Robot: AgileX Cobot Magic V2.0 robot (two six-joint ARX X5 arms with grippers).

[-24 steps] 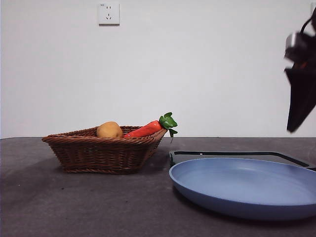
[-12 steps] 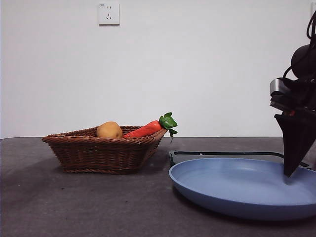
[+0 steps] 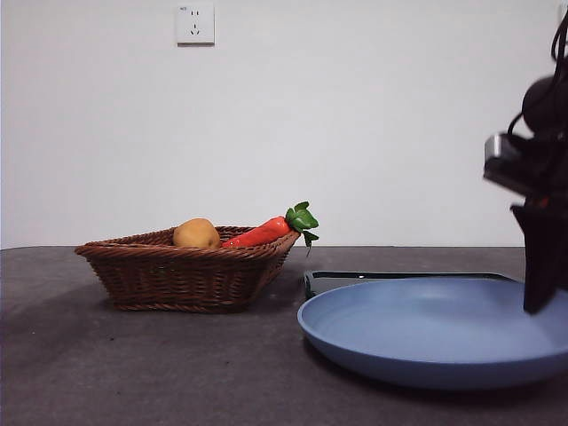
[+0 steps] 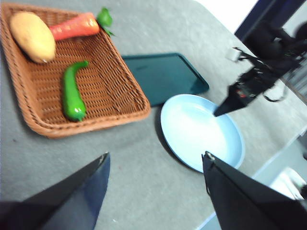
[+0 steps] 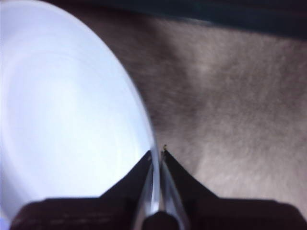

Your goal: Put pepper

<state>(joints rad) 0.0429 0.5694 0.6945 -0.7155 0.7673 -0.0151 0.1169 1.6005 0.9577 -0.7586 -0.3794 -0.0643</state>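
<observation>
The glossy dark green pepper (image 4: 73,93) lies in the wicker basket (image 4: 86,122), apart from the potato and the carrot. In the front view the basket wall (image 3: 177,271) hides it. My left gripper (image 4: 156,155) is open and empty, high above the table near the basket. My right gripper (image 5: 157,153) is shut on the rim of the blue plate (image 5: 57,105). It shows at the right edge of the front view (image 3: 540,302) and in the left wrist view (image 4: 218,112), at the side of the plate (image 3: 426,337) away from the basket.
A potato (image 3: 196,233) and an orange-red carrot (image 3: 262,232) with a green top lie in the basket. A dark flat tray (image 4: 163,76) lies to the right of the basket, behind the plate (image 4: 196,132). A wall socket (image 3: 195,24) is on the back wall.
The right gripper came down from the upper right onto the plate's rim. The plate has shifted a little to the left. The basket and its contents have not moved.
</observation>
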